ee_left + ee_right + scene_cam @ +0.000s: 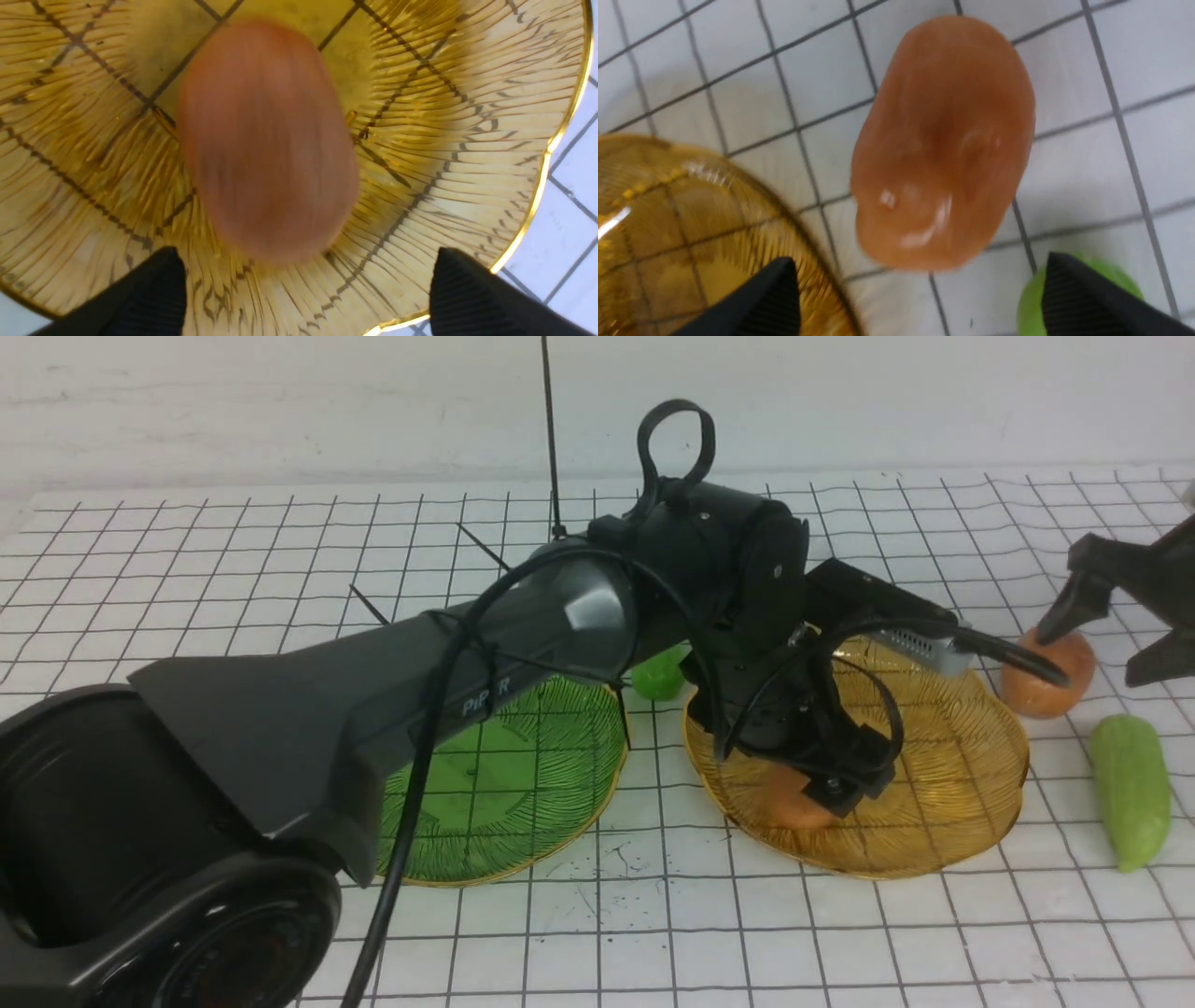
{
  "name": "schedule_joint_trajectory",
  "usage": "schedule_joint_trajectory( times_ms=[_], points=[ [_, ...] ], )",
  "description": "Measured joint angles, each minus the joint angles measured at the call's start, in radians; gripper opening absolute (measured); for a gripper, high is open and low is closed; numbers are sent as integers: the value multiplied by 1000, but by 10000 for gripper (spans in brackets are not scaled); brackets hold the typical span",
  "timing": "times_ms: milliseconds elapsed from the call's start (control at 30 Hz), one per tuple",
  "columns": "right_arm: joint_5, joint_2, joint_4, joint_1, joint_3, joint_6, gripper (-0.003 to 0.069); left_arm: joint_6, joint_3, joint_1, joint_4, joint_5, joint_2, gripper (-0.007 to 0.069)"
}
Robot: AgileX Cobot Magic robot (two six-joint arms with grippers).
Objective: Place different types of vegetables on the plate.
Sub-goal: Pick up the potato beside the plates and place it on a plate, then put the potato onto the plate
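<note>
On the left of the bench (pixel 187 551), which is white with a black grid, the left arm (pixel 373 709) reaches across a green plate (pixel 523 803) and hides a big part of it. Just behind the gap between the two plates lies the bright green cucumber (pixel 658 677). It is on the bench and half hidden by the arm.

Next comes the yellow plate (pixel 952 784). The first potato (pixel 792 810) lies on it, near its left front edge. The left pincer (pixel 845 784) hangs right over this potato with its fingers (pixel 149 298) spread wide. In the left wrist view the potato is blurred and sits between the fingers and a little ahead of them, and neither finger presses on it.

To the right of the yellow plate, just beside its rim, the second potato (pixel 1050 677) lies on the bench. The right pincer (pixel 1111 639) is over it, also spread. One finger tip is at the top of the potato, but I cannot tell if it touches. The pale green gourd (pixel 1131 789) lies on the bench in front of this potato, near it, with its pointed end toward the camera.
</note>
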Motion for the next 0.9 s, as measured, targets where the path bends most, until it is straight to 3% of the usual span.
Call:
schedule_joint_trajectory(
  times_ms=[133, 267, 333, 367, 400, 433, 467, 500, 900],
  points=[
    [-15, 74, 1, 0, -56, 19, 689, -2, 0, 0, 21, 65, -17, 537],
    [-42, 122, 5, 1, -96, 44, 690, -3, 0, 0, 104, 119, -62, 360],
    [-68, 143, 8, 2, -98, 54, 679, -6, 0, 0, 144, 168, -93, 227],
    [-75, 150, 16, 2, -98, 57, 660, -7, 0, 0, 161, 196, -113, 166],
    [-78, 153, 19, 2, -99, 57, 655, -7, 0, 0, 162, 202, -116, 154],
    [-84, 161, 19, 5, -100, 52, 601, -8, 0, 0, 169, 245, -140, 68],
    [-85, 161, 19, 5, -101, 50, 601, -9, 0, 0, 168, 252, -142, 53],
    [-87, 163, 22, 7, -103, 34, 527, -16, 0, 0, 170, 268, -162, 20],
    [155, -33, 58, 35, -236, -12, 530, -165, -3, 47, 255, 282, -338, -8]
  ],
)
